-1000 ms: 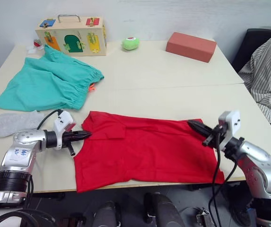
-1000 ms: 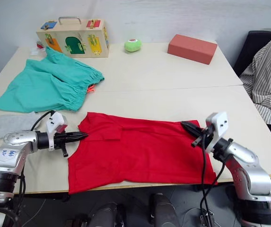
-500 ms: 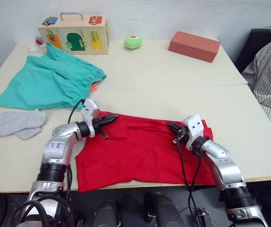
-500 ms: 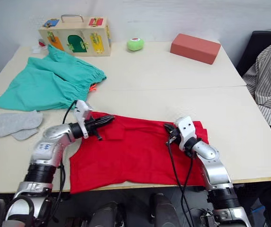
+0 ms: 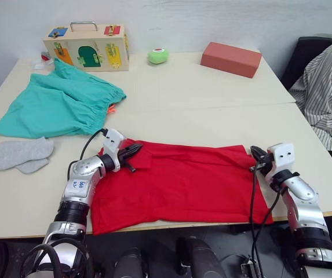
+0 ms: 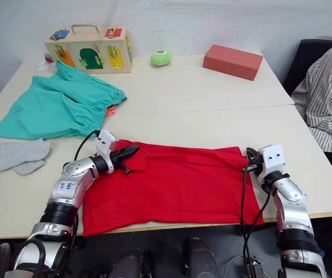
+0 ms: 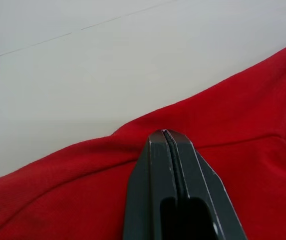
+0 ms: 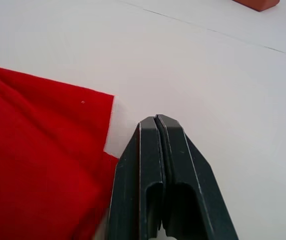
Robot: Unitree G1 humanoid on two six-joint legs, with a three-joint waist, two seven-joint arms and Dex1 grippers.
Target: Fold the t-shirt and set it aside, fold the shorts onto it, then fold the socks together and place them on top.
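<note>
The red t-shirt (image 5: 183, 182) lies spread flat across the near part of the table (image 5: 212, 110). My left gripper (image 5: 138, 148) is shut, its tip resting over the shirt's far left edge (image 7: 108, 150) with no cloth seen between the fingers (image 7: 182, 170). My right gripper (image 5: 253, 153) is shut too, its tip over bare table just beside the shirt's far right corner (image 8: 83, 107). The teal shorts (image 5: 61, 107) lie crumpled at the far left. The grey socks (image 5: 18, 155) lie side by side on the table, left of the shirt.
A wooden latch box (image 5: 87, 46), a green ball (image 5: 158, 55) and a red brick-shaped block (image 5: 230, 58) stand along the far edge. A person in a striped shirt (image 5: 325, 87) sits by a black chair at the right. The shirt's near hem reaches the table's front edge.
The right gripper went in over the shirt and has come back out to its far right corner. The left gripper moved from the shirt's left side onto its far left edge.
</note>
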